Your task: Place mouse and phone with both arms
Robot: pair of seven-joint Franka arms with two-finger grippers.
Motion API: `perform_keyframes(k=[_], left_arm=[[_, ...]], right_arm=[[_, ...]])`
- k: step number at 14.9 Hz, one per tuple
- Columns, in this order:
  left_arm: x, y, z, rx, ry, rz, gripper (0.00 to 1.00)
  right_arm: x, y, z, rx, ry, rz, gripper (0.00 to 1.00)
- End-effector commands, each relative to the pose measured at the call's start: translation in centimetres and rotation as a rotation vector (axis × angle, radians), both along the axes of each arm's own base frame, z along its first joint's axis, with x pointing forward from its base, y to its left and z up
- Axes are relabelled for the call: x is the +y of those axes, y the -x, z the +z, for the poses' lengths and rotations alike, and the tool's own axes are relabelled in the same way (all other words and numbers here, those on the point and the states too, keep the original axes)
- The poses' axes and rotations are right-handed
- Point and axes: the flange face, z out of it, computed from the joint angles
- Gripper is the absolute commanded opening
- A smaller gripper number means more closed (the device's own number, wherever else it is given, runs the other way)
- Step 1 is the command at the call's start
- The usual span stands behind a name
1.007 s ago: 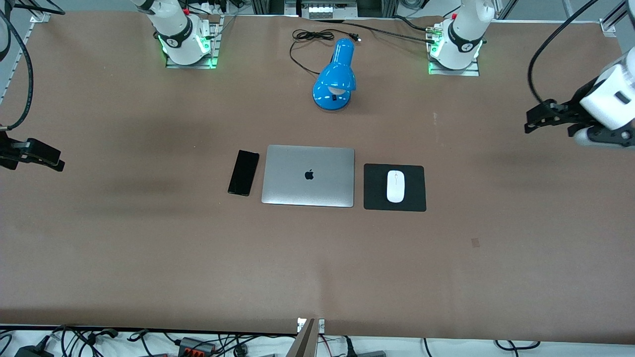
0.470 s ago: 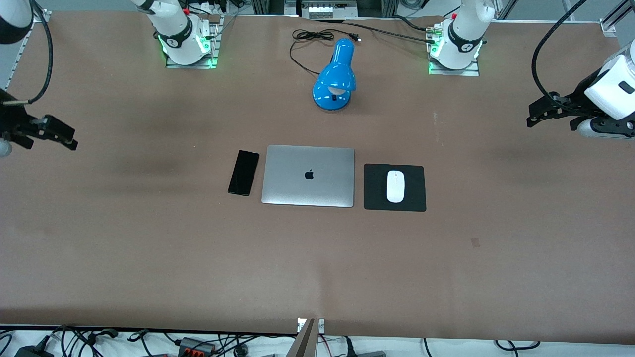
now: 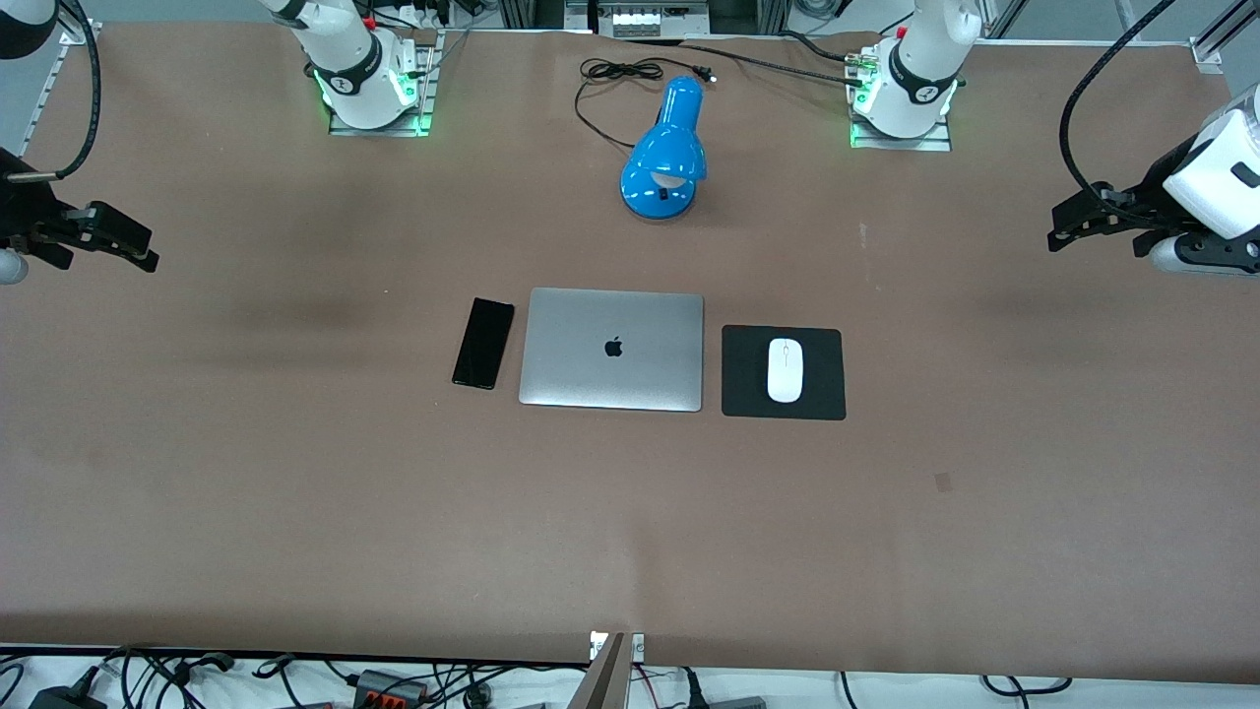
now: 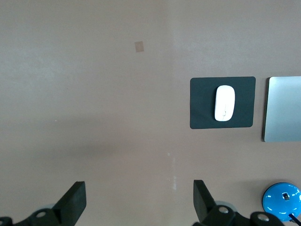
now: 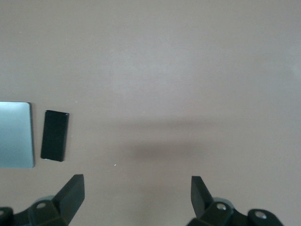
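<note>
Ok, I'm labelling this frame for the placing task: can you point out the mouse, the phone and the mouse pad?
mouse [image 3: 785, 369]: front view, middle of its white shell.
phone [image 3: 483, 343]: front view, centre of its dark face.
mouse pad [image 3: 739, 374]: front view, bare black strip beside the mouse.

A wide stretch of bare table is left open nearer the front camera than the row formed by the phone, the closed laptop and the black pad. The phone is set just beside the laptop, with a thin gap between them; the pad is likewise close to the laptop. The mouse is carried on the pad, with free space above it. Farther from the camera, the way is partly blocked by a blue lamp and its looped cord. Open surface is found toward both ends of the table, under the raised left gripper and right gripper, both spread wide.
</note>
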Motion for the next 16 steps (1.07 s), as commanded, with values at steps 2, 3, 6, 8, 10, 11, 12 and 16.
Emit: perform_keyframes(k=[2, 3, 6, 8, 10, 11, 12, 16], left_arm=[[-0.12, 0.38, 0.12, 0.006, 0.005, -0.012, 1.00], [-0.29, 0.39, 0.12, 0.006, 0.005, -0.015, 1.00], [-0.21, 0.42, 0.09, 0.009, 0.005, -0.019, 1.00], [-0.21, 0.42, 0.09, 0.009, 0.005, -0.019, 1.00], [-0.30, 0.42, 0.09, 0.009, 0.005, -0.020, 1.00], [-0.30, 0.42, 0.09, 0.009, 0.005, -0.020, 1.00], [-0.38, 0.42, 0.09, 0.009, 0.005, -0.022, 1.00], [-0.78, 0.43, 0.16, 0.008, 0.004, -0.029, 1.00]], right_arm=[[-0.61, 1.00, 0.69, -0.003, -0.017, 0.010, 1.00], [-0.50, 1.04, 0.77, -0.004, -0.011, 0.014, 1.00], [-0.57, 1.17, 0.90, -0.002, -0.011, 0.014, 1.00], [-0.66, 1.18, 0.83, -0.001, -0.011, 0.011, 1.00], [-0.57, 1.17, 0.90, -0.002, -0.011, 0.011, 1.00], [-0.73, 1.20, 0.81, 0.001, -0.012, 0.007, 1.00], [-0.72, 1.24, 0.78, 0.004, -0.013, 0.007, 1.00], [-0.82, 1.36, 0.56, 0.016, -0.012, 0.005, 1.00]])
